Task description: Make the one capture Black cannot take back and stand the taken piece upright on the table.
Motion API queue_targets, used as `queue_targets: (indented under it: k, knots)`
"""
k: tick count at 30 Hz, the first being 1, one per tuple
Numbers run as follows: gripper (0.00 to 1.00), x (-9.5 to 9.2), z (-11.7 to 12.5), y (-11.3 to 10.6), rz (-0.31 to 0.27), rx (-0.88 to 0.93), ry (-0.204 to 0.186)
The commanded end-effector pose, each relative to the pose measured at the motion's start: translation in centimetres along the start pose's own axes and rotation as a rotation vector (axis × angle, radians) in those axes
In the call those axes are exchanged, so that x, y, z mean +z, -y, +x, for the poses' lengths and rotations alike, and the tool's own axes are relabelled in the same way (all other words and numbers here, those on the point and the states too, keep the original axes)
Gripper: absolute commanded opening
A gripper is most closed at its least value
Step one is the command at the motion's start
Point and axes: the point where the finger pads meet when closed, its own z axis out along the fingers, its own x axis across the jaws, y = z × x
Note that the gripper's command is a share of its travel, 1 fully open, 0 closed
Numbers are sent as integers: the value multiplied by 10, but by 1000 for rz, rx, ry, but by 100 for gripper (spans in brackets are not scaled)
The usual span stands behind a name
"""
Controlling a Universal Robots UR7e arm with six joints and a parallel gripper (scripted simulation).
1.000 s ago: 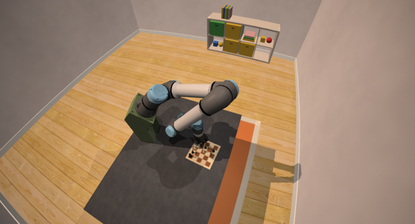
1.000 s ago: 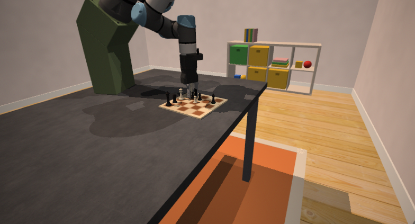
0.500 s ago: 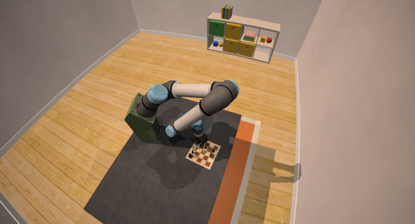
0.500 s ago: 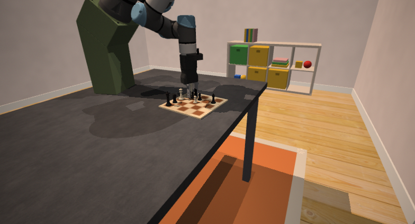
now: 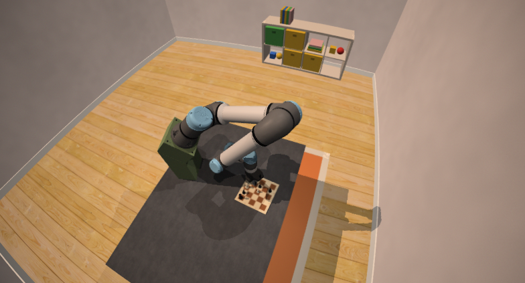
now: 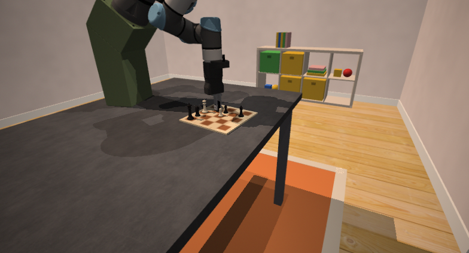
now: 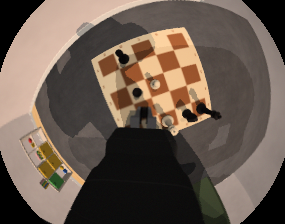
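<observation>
Item: gripper [image 6: 216, 106], pointing straight down at the far side of the chessboard [image 6: 230, 128]. Condition: fingers closed on a small piece standing on the board; it looks dark, but its kind cannot be told, since the fingers and wrist hide it in every view. Judged to be the black piece being captured, gripped on its square and not yet lifted.

Item: chessboard, flat on the dark table [image 6: 82, 172], near the table's right edge. Letters and digits on its border are too small to read.

Item: other pieces, all upright. Tall white piece [image 6: 204, 106] just left of the gripper; small white pawn [image 6: 220, 112] just in front of it; black pieces at the board's left corner [image 6: 189, 112] and toward the right [image 6: 240, 111].

Item: shelf unit [image 6: 359, 62], far wall, well apart from the work.

Risks, as judgement: the neighbours stand very close, so a tilted or sideways lift could knock the white pawn or the tall white piece off its square. A grip high on a tapered piece may slip, dropping it onto the board
</observation>
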Motion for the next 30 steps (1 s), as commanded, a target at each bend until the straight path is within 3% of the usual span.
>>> queue_targets:
  k: [1,30]
  knots:
    - [0,1,-1,1,3,-2,1]
    - [0,-4,0,0,1,1,-1]
